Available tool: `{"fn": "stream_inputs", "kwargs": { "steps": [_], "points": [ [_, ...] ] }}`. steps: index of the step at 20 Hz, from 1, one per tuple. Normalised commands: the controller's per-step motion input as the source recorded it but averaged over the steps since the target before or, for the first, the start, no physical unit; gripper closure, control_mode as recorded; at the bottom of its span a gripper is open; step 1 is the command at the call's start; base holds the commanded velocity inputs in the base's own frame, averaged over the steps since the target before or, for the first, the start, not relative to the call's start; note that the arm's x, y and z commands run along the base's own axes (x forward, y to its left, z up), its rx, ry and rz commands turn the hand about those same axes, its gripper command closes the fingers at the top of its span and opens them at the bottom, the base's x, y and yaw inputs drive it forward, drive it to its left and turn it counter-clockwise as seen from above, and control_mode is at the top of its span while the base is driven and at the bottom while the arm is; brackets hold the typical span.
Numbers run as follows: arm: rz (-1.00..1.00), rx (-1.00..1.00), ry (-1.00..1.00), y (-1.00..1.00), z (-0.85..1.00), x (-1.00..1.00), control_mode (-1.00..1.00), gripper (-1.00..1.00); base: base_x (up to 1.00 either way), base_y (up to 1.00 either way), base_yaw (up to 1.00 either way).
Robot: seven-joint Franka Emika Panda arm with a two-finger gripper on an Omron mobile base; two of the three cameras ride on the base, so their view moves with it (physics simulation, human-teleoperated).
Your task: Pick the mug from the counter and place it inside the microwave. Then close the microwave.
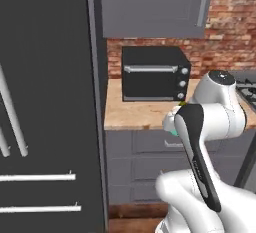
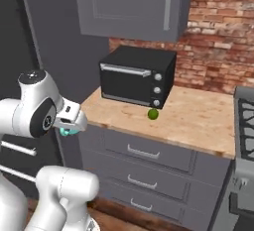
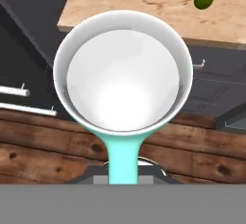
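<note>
My gripper [image 2: 74,124] is shut on the mug [image 3: 122,74], a teal cup with a white inside, and grips it by its teal handle [image 3: 124,153]. The mug hangs in the air in front of the counter's [image 2: 198,121] left end, off its edge and over the wooden floor. In the left base view a sliver of the mug [image 1: 173,132] peeks out behind my forearm; in the right base view the mug [image 2: 68,132] shows just under the hand. The microwave is out of view.
A small black oven [image 2: 136,82] with a silver bar handle stands at the back of the counter, a green lime [image 2: 153,114] in front of it. Tall dark fridge doors [image 1: 45,102] rise to the left. Grey drawers [image 2: 144,153] sit below, a stove [image 2: 243,121] at right.
</note>
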Motion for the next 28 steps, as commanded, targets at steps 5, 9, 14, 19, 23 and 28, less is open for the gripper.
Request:
{"fn": "stream_inputs", "kwargs": {
  "steps": [5,9,14,19,23,28],
  "points": [
    [0.00,0.00,0.00,0.00,0.00,0.00,1.00,1.00,-0.87,0.00,0.51],
    [0.00,0.00,0.00,0.00,0.00,0.00,1.00,1.00,-0.71,0.00,0.40],
    [0.00,0.00,0.00,0.00,0.00,0.00,1.00,1.00,-0.27,0.15,0.10],
    [0.00,0.00,0.00,0.00,0.00,0.00,1.00,1.00,-0.01,0.83,-0.04],
    [0.00,0.00,0.00,0.00,0.00,0.00,1.00,1.00,0.14,1.00,-0.10],
    [0.00,0.00,0.00,0.00,0.00,0.00,1.00,1.00,0.22,1.00,-0.08]
  ]
}}
